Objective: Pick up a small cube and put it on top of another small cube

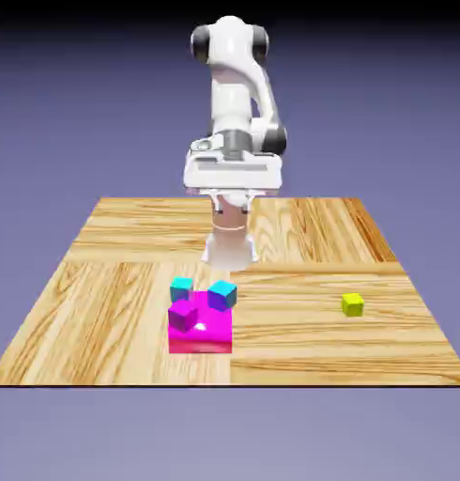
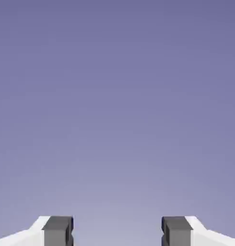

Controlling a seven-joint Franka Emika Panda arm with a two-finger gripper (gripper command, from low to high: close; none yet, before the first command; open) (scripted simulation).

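A block (image 1: 206, 336) is placed near the surface's (image 1: 290, 366) front edge, with small cubes (image 1: 183, 316) clustered on and around it.

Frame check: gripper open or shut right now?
Open. In the hand view the gripper shows its two grey fingertips wide apart, with only the plain backdrop between them and nothing held.

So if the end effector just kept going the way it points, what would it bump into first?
Probably nothing: the hand view shows only plain backdrop ahead of the end effector, though depth is unclear.
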